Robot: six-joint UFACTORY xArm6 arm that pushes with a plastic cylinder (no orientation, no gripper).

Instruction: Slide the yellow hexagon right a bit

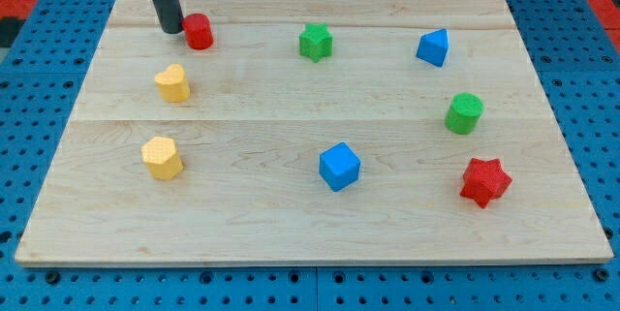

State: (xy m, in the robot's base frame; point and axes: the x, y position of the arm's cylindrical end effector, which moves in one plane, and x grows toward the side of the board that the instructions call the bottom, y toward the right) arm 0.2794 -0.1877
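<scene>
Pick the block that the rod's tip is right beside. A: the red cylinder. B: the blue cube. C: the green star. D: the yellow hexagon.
A: my tip stands at the view's top left, just left of the red cylinder, while the yellow hexagon lies well below it toward the view's bottom.

No readable text, label, brand, number or sign shows anywhere here.
</scene>
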